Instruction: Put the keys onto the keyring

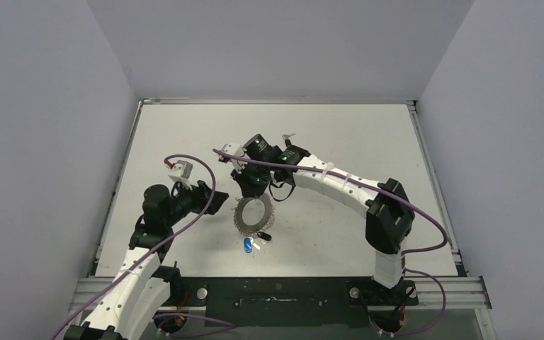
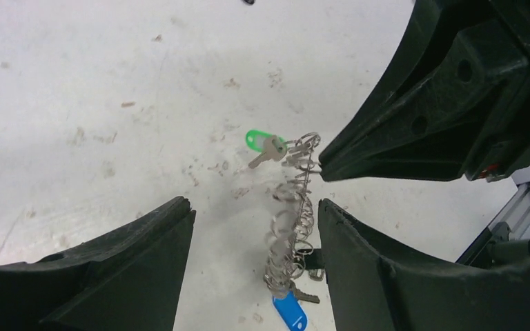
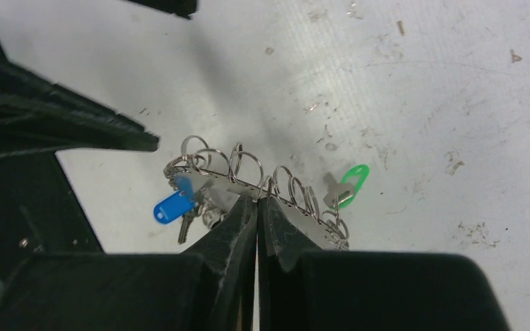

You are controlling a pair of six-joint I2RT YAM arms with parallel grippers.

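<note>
Just below centre of the top view, the large silvery looped metal keyring (image 1: 253, 214) is held by its far rim, pinched tight in the right gripper (image 3: 257, 200).
Left gripper (image 2: 255, 207) stands apart beside it, holding nothing. The ring is probably light, stiff and slick, and apt to swivel, so the flat band is the better hold, not the loose loops. One tiny black-headed key (image 1: 264, 236) sits at its lower edge.
</note>
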